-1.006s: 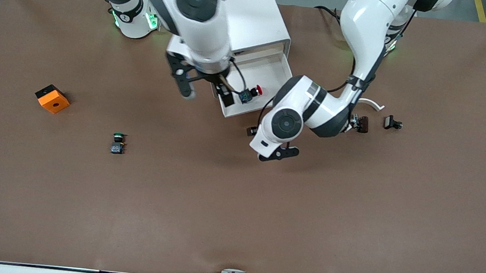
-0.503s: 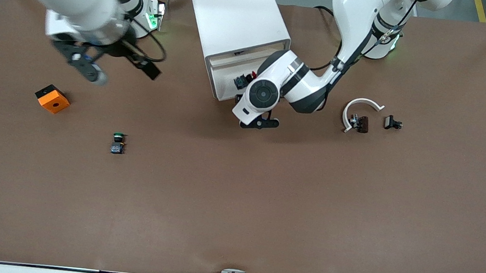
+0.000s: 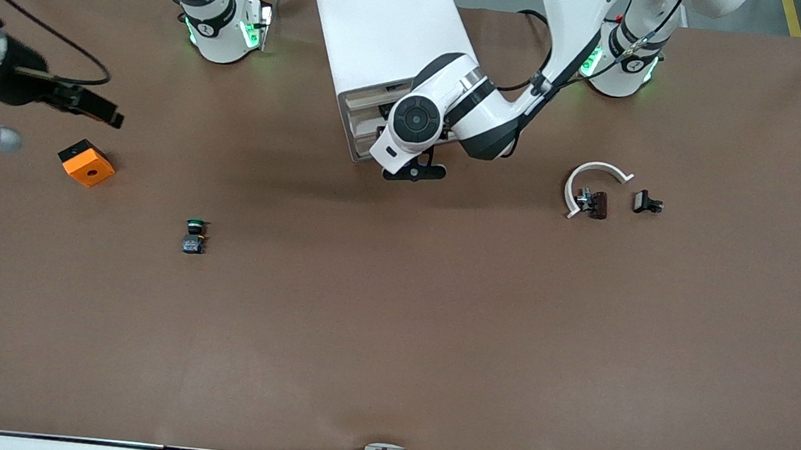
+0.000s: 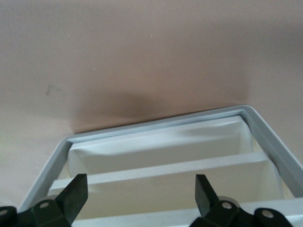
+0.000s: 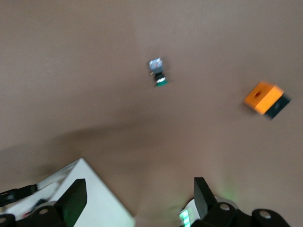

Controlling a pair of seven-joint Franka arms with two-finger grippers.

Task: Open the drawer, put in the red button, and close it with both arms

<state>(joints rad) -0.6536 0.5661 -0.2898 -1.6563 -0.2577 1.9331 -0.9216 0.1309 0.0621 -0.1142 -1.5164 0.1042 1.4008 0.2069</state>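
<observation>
The white cabinet (image 3: 389, 33) stands between the arms' bases. Its drawer (image 3: 358, 116) sits pushed in, about level with the other cream fronts. The red button shows a little in the right wrist view. My left arm's wrist (image 3: 418, 120) is right in front of the cabinet's front. In the left wrist view my left gripper (image 4: 139, 198) is open and empty, close to the cream drawer fronts (image 4: 165, 189). My right gripper (image 3: 61, 127) is open and empty, up in the air over the table near the orange block (image 3: 86, 163), at the right arm's end.
A green-capped button (image 3: 194, 234) stands nearer the front camera than the cabinet; it also shows in the right wrist view (image 5: 157, 73), as does the orange block (image 5: 262, 98). A white arc piece (image 3: 592, 179) and two small dark clips (image 3: 646, 202) lie toward the left arm's end.
The drawer was open with the red button in it; now it is pushed in. My left arm moved in against the cabinet's front. My right arm swung away toward its end of the table.
</observation>
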